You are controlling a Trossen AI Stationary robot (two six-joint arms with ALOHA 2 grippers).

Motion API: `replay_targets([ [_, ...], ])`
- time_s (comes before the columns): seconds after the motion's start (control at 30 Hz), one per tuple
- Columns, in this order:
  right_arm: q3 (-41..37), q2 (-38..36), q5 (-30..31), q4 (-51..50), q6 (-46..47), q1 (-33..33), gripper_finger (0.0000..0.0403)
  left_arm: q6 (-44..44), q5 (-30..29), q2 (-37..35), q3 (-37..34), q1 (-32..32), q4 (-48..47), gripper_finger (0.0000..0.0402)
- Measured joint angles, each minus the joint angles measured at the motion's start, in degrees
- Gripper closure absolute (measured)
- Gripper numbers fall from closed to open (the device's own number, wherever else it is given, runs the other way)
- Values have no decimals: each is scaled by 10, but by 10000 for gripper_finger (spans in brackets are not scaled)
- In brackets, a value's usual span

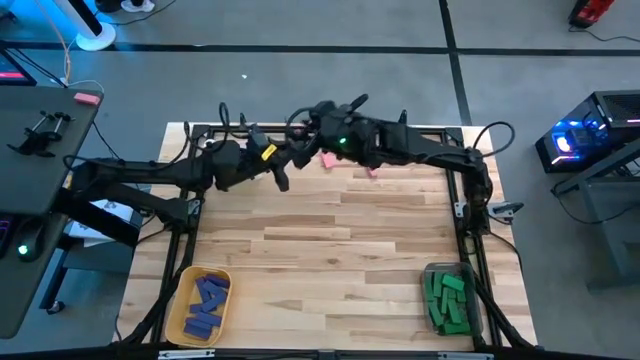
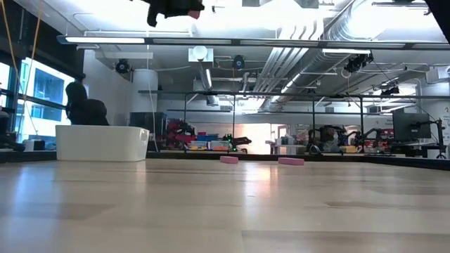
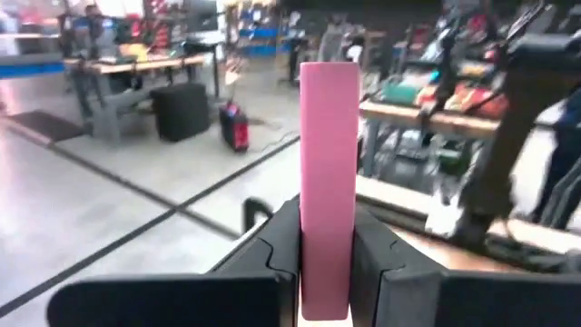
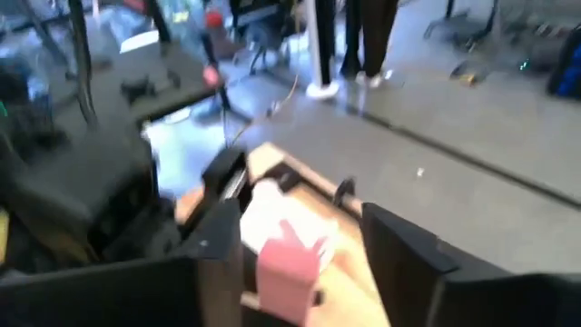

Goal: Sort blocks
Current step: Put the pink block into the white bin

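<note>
The risk here is a fumbled handover: the left hand point(image 3: 325, 272) grips only the lower end of an upright pink block point(image 3: 329, 163), so a bump from the right hand point(image 1: 322, 135) just beside it could tip or drop the block onto the tabletop point(image 1: 330, 250). The left hand's fingers are clamped on that block. The right hand's fingers stand apart, holding nothing, with the block's end between them. Two more pink blocks point(image 2: 229, 159) lie on the tabletop below the hands. Blue blocks point(image 1: 206, 300) and green blocks point(image 1: 447, 297) sit in bins well away from both hands.
</note>
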Motion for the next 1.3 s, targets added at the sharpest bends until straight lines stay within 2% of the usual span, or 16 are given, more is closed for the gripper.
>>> replay_targets([
  [0.07, 17, -4, 21, -4, -18, 0, 226, -2, -25, -10, 0, 0, -49, 374],
  [0.13, 3, -28, 31, 0, -40, 0, 205, -16, -81, -23, 0, 5, -125, 374],
  [0.23, 0, -54, 38, -37, -42, -1, 184, -104, -168, -45, 0, 37, -286, 374],
  [0.3, 0, -71, 39, -66, -26, 0, 179, -192, -165, -50, 0, 83, -409, 374],
  [0.4, 0, -90, 47, -105, -1, 0, 180, -265, -73, -46, -34, 174, -511, 374],
  [0.53, 1, -96, 48, -135, 11, 7, 180, -255, 28, -30, -97, 273, -485, 374],
  [0.67, 0, -96, 47, -158, 20, 23, 181, -240, 70, -2, -122, 345, -473, 375],
  [0.77, 0, -96, 52, -194, 41, 40, 181, -221, 130, 21, -122, 379, -472, 375],
  [0.83, 0, -96, 65, -233, 63, 55, 181, -215, 137, 30, -122, 387, -471, 374],
  [0.97, 0, -98, 75, -347, 138, 94, 181, -186, 134, 31, -122, 390, -466, 324],
  [1.1, -3, -98, 122, -453, 249, 138, 181, -174, 119, 31, -122, 390, -467, 266],
  [1.2, -16, -104, 132, -454, 276, 165, 181, -173, 119, 31, -114, 390, -469, 237],
  [1.3, -17, -106, 127, -454, 296, 183, 181, -167, 160, 31, -86, 390, -467, 217],
])
